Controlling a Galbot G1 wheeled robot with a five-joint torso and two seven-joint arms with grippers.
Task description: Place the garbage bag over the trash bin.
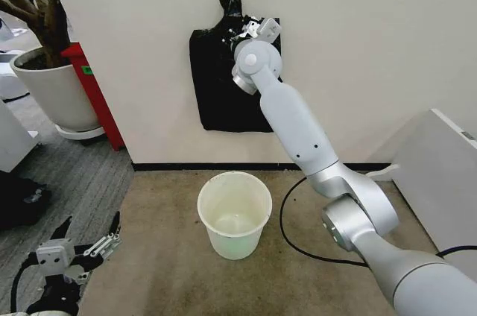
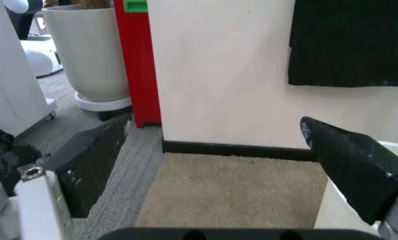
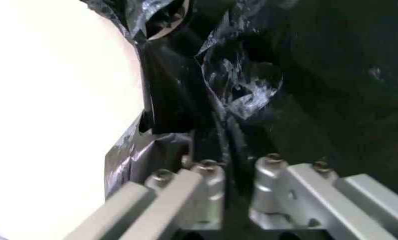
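Reaching up the wall, the right hand (image 1: pixel 251 31) is clenched on thin, glossy, crinkly black plastic (image 3: pixel 216 125) hanging at 12 o'clock above the small round cream-white trash bin (image 1: pixel 234 214) on the carpet. Pinching several layers could drag down the whole bundle. Whether one bag is separated stays hidden. The left hand (image 1: pixel 86 245) waits released at 8 o'clock.

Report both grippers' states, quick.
Left gripper: open, empty, low beside the trash bin.
Right gripper: shut on the garbage bag.
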